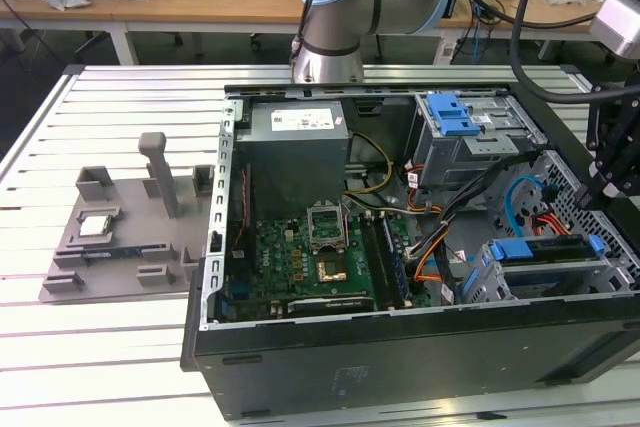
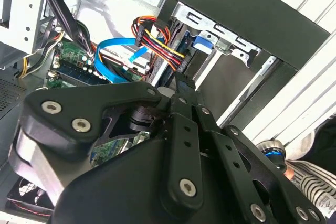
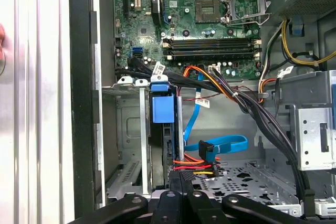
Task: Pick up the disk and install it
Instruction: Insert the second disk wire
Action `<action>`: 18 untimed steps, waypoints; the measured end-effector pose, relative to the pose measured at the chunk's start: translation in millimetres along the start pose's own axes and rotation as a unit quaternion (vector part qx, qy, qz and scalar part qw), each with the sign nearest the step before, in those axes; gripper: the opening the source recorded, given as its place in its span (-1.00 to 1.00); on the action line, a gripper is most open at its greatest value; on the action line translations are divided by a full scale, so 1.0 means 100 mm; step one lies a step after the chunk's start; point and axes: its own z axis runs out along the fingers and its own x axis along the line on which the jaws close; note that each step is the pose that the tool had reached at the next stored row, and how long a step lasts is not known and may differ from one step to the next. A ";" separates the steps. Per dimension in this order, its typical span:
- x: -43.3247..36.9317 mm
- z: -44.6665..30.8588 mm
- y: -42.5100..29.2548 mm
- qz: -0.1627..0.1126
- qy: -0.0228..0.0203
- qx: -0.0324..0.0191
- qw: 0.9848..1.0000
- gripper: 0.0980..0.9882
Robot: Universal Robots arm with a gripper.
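Open computer case on slatted table — disk in drive cage, end effector just beside, gripper shut.

The gripper linkage hides little of the disk in the exterior view.

Exterior view: high, oblique over open computer case; both wrist views: close inside case, sharing drive cage
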 end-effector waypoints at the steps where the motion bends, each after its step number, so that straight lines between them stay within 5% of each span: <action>1: 0.000 0.000 0.000 0.000 0.000 0.000 1.000 -0.98; 5: 0.000 -0.001 0.000 0.000 0.000 0.000 1.000 -0.54; 12: -0.016 -0.001 0.002 0.000 0.000 0.000 1.000 -0.54; 18: -0.137 -0.002 0.044 0.000 0.000 0.000 1.000 -0.54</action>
